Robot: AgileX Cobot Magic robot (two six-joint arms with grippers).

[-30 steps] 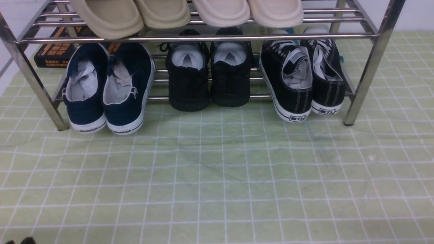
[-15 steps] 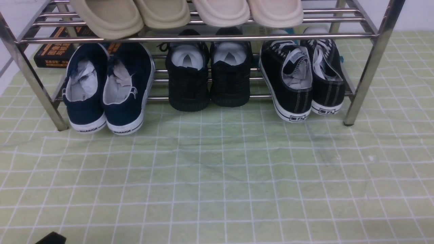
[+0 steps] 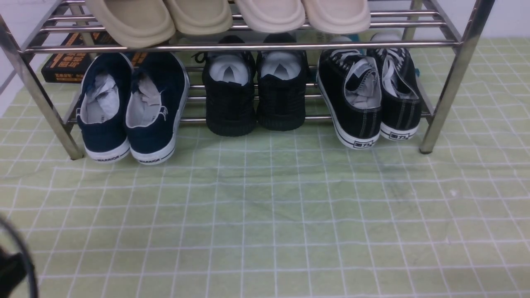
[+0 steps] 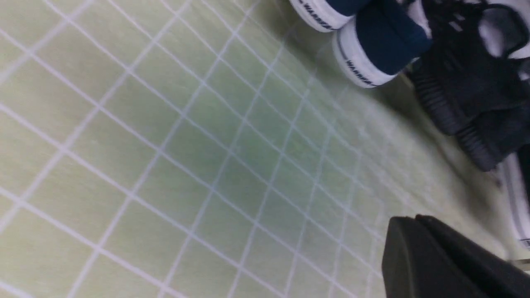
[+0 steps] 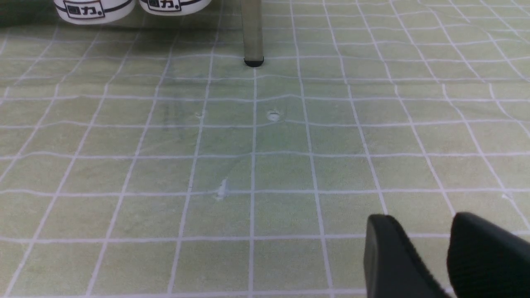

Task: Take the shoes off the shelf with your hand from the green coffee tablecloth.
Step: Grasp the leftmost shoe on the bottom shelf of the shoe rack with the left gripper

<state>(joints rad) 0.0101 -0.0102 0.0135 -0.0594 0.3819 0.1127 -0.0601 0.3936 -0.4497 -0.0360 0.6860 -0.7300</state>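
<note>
The navy-blue slip-on shoes [image 3: 151,136] sit at the left end of the lower tier of the chrome shelf [image 3: 244,46], in the middle left of the front view. They tilt heels-down toward the camera, side by side and touching. Each white sole reads "WARRIOR" in dark letters, and crumpled pale paper fills the grey-lined openings. The left wrist view shows the same white heels and part of that print [image 4: 385,41], though it is blurred.

At the centre of the same tier stands an all-black knit pair [image 3: 256,103]. To its right is a pair of black lace-up sneakers [image 3: 368,107] with white stitching, whose white heel strips carry a boxed "回力" label, seen more clearly in the right wrist view [image 5: 95,7]. Four beige slippers [image 3: 227,16] lie on the upper tier. In the upper left, behind the shelf, lies a black book [image 3: 66,62] with orange characters too small to read.

The shelf stands on the pale green tablecloth [image 3: 290,215] with its white grid, covering the desk.

A black part of the left arm [image 3: 10,269] with a looping cable shows in the lower left corner, well apart from the shoes. The left pincer [image 4: 414,248] is closed and holds nothing, its fingers together at the lower right of the left wrist view. The right pincer [image 5: 449,248] hangs over bare cloth near the shelf's capped leg [image 5: 252,33], its fingers [image 5: 385,256] spread and holding nothing.
</note>
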